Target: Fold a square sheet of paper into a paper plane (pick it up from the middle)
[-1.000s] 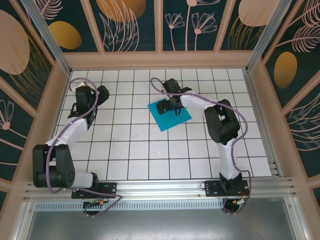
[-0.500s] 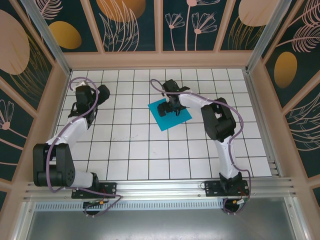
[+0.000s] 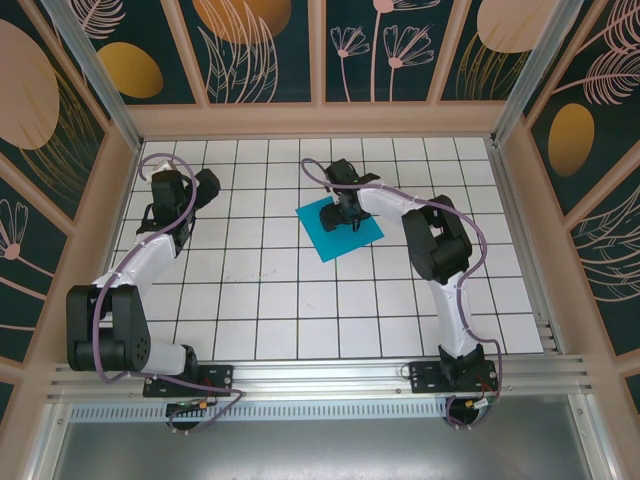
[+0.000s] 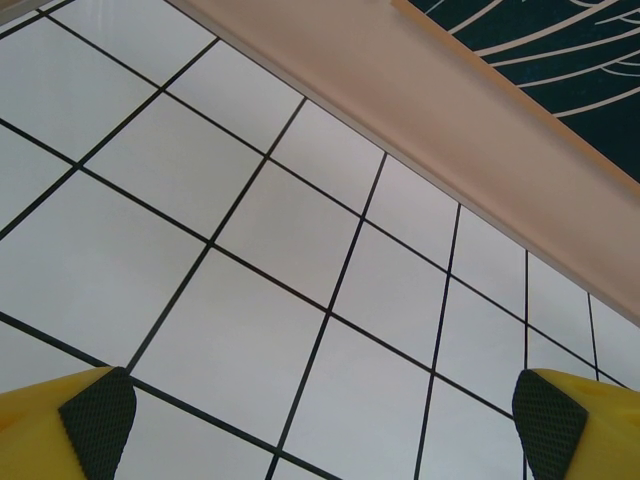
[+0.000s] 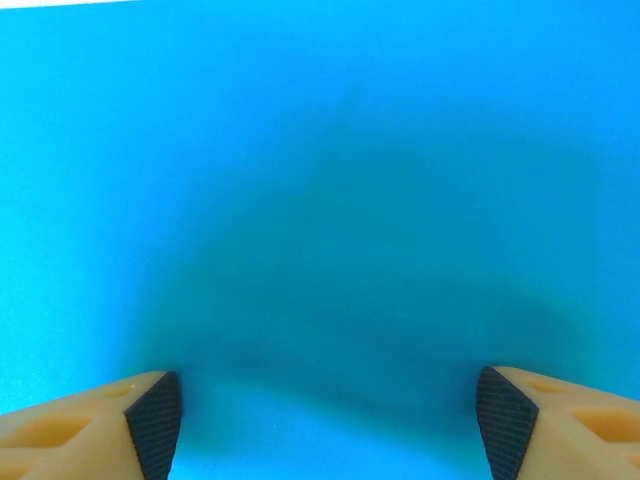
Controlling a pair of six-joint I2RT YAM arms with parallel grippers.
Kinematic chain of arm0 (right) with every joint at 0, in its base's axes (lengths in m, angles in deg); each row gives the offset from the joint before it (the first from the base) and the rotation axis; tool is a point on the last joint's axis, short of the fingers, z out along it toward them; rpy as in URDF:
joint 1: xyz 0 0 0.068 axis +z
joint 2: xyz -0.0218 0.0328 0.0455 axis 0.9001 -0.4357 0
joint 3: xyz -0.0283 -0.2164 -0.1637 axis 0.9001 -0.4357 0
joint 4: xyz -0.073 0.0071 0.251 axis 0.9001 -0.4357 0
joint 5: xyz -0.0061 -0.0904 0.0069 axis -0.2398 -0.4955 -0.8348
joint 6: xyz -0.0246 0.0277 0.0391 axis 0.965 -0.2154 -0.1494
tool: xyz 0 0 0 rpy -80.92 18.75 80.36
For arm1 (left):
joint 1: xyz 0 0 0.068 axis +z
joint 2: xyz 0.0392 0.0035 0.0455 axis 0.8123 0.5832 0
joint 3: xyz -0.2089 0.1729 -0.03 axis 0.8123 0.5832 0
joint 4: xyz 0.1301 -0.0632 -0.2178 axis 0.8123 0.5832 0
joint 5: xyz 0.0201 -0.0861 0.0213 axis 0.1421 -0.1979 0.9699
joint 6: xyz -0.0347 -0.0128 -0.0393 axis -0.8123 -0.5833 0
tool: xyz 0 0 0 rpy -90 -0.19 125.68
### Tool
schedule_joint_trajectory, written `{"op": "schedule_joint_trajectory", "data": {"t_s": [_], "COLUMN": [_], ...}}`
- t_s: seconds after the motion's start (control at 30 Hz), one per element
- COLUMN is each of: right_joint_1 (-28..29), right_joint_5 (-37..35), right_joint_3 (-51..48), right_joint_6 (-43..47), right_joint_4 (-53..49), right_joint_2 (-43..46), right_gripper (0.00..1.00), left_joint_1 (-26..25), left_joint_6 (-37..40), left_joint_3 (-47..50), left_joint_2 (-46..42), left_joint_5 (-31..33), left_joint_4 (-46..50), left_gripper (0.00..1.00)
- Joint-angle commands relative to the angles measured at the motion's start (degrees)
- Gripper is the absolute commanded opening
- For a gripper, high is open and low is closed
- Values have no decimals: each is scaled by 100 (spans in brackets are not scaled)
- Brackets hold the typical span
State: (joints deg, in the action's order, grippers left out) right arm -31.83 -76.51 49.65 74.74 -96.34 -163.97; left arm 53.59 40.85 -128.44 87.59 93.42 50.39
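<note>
The square sheet of paper (image 3: 335, 238) is teal-blue and lies flat on the white grid table, right of centre toward the back, turned a little like a diamond. My right gripper (image 3: 343, 214) points down at its middle. In the right wrist view the sheet (image 5: 320, 180) spreads under the right gripper (image 5: 330, 420). That gripper is open, its dark pads (image 5: 155, 422) far apart and low over the paper, with nothing pinched between them. My left gripper (image 3: 178, 195) hangs over bare tiles at the far left. In its wrist view the left gripper (image 4: 322, 425) is wide open and empty.
A pale wooden rim (image 3: 320, 120) walls the table at the back, and more wood lines both sides. The same rim (image 4: 400, 110) runs close ahead of the left gripper. White tiles (image 3: 280, 300) lie between the arms. An aluminium rail (image 3: 320, 375) edges the near side.
My right arm has lowered slightly toward the sheet. The left arm and the sheet have stayed where they were.
</note>
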Motion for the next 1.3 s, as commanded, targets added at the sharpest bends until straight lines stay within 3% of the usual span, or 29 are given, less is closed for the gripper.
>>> {"op": "schedule_joint_trajectory", "data": {"t_s": [0.0, 0.43, 0.5, 0.57, 0.63, 0.73, 0.87, 1.13, 1.27], "right_joint_1": [-16, 21, 19, 18, -44, -69, -331, -626, -663], "right_joint_5": [-124, 111, 495, 1180, 2306, 3807, 5011, 5133, 4609], "right_joint_3": [-213, -78, -39, -82, -305, -786, -1366, -1708, -1576], "right_joint_6": [-27, -245, -350, -485, -677, -1284, -2129, -2443, -2156], "right_joint_4": [-309, -192, -137, 51, 506, 1461, 2688, 2839, 2324], "right_joint_2": [-250, -52, 47, 210, 453, 817, 1142, 1024, 824], "right_gripper": [75, 58, 52, 45, 32, 26, 25, 27, 30], "left_joint_1": [29, 25, 29, 29, 30, 29, 21, -58, -176], "left_joint_6": [-73, -65, -55, -44, -43, -77, -256, -700, -734], "left_joint_3": [-139, -122, -113, -112, -88, -51, 92, 426, 452], "left_joint_2": [17, -4, -1, 7, 35, 93, 157, 353, 459], "left_joint_5": [-44, -87, -126, -228, -396, -789, -1359, -1943, -1998], "left_joint_4": [-59, -23, -23, -49, -94, -211, -529, -1059, -1124], "left_gripper": [98, 98, 98, 99, 99, 99, 97, 94, 94]}}
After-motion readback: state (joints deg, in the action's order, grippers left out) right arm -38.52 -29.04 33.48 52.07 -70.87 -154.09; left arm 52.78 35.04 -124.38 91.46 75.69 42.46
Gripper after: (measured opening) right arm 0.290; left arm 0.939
